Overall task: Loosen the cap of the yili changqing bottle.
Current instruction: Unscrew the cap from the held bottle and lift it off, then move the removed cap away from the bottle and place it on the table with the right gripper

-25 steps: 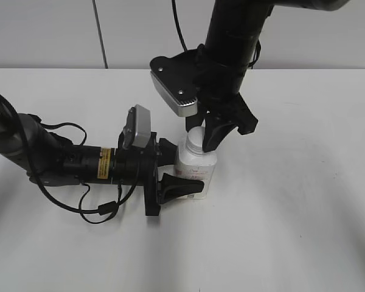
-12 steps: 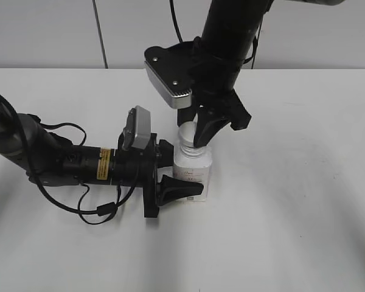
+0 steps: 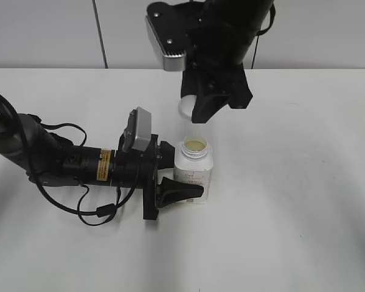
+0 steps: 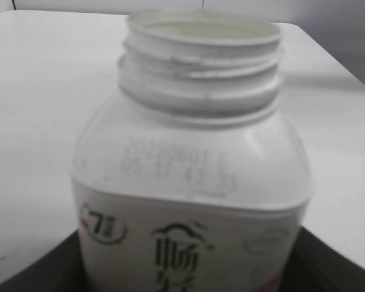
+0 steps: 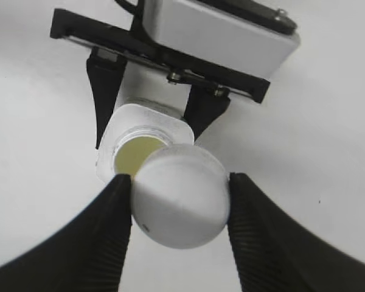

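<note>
The yili changqing bottle (image 3: 193, 168) stands upright on the white table (image 3: 304, 194), neck open, pale yellowish contents visible inside. The left gripper (image 3: 170, 173) clamps its body from the side. Above the bottle, the right gripper (image 5: 179, 201) pinches the cap (image 5: 179, 204) between 2 fingers. The left wrist view shows bare neck threads and an embossed date code. A pale wall stands behind the table.
</note>
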